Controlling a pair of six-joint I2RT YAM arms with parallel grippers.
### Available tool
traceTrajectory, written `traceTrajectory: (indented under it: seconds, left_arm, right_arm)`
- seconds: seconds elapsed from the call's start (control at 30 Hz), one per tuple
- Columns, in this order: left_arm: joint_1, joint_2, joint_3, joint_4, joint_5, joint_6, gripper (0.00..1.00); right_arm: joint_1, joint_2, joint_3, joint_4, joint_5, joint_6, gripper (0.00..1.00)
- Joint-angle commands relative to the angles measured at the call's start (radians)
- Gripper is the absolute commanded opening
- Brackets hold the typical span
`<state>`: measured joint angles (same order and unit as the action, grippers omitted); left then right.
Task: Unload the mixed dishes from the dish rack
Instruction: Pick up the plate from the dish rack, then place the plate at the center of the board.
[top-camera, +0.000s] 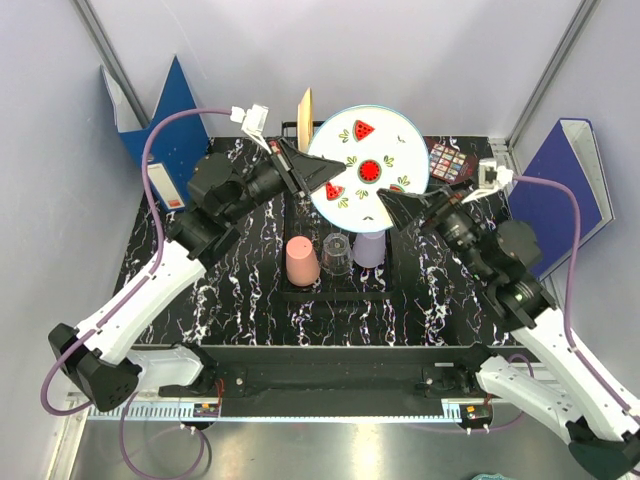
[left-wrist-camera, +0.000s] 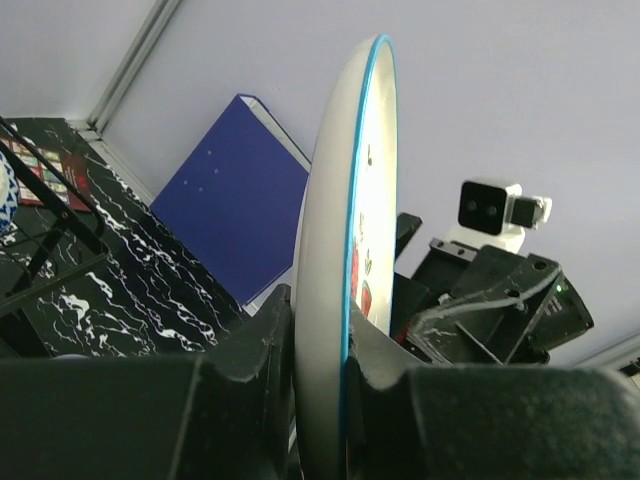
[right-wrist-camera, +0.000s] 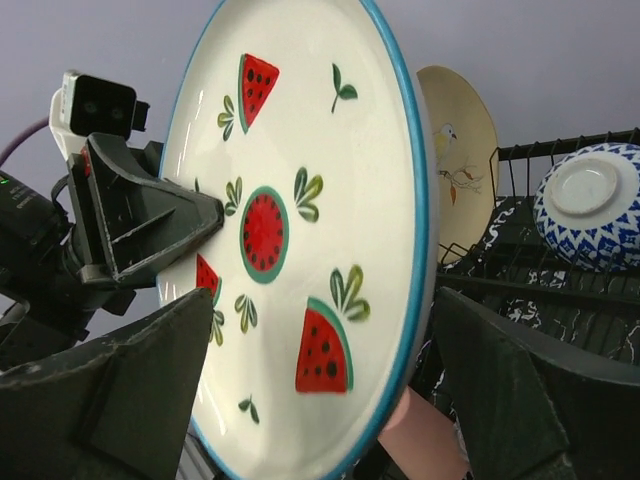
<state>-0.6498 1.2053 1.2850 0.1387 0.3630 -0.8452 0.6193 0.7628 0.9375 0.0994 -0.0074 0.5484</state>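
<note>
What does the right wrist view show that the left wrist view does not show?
Only the right wrist view shows the white plate face-on and the cream plate behind it. Only the left wrist view shows the blue binder and the dark red palette. Both show the white plate held by the left gripper and the black dish rack.

Top camera looks down; both wrist cameras closely face white plate (right-wrist-camera: 330, 150)

Crowded above the dish rack (top-camera: 330, 292)
White plate (top-camera: 368, 168) spans its middle, three cups (top-camera: 336, 255) block its near end; table (top-camera: 440, 300) right of it passable.
</note>
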Motion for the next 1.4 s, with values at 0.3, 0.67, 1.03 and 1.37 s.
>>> traceTrajectory:
  seconds: [0.3,0.67,1.03,1.37]
  left_arm:
    - [0.024,-0.072,0.028,0.113,-0.009,0.02,0.0]
    - [0.124,-0.007,0.14,-0.008,-0.029,0.029,0.92]
    - [0.299,-0.145,0.145,-0.13,-0.196,0.078,0.99]
    - [0.274,-0.319,-0.038,-0.136,-0.236,0.133,0.99]
  right_arm:
    - [0.003,0.092,0.075,0.076,-0.054,0.007,0.0]
    - [0.003,0.087,0.185,-0.087,-0.026,-0.057,0.0]
    - [-0.052,0.087,0.412,-0.283,0.394,-0.175,0.0]
    - [-0.553,0.433,0.756,-0.454,0.105,0.066,0.0]
